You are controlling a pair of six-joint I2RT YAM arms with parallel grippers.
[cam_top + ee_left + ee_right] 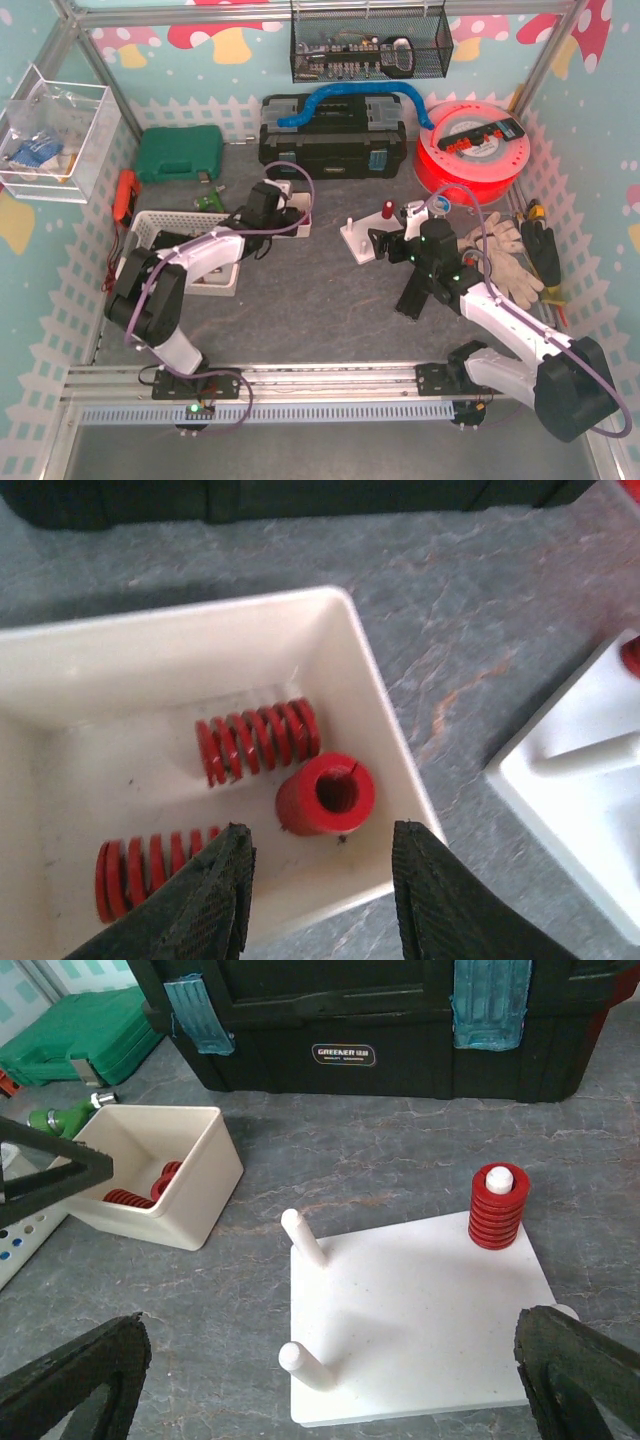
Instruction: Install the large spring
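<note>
A white bin (360, 680) holds three red springs: one on its side (258, 740), one seen end-on (327, 795) and one partly hidden at the lower left (140, 875). I cannot tell which is the large spring. My left gripper (322, 840) hovers just over the bin's near wall, its jaws apart with nothing between them. A white peg plate (420, 1310) carries one red spring on its far right peg (498, 1208); two bare pegs (303, 1238) stand on its left. My right gripper (330, 1325) hangs wide open above the plate.
A black toolbox (333, 135) stands behind the bin and plate, with a green case (178, 152) to its left and a red spool (472, 150) to its right. Work gloves (505, 255) lie right of the right arm. A white perforated basket (160, 230) sits at the left.
</note>
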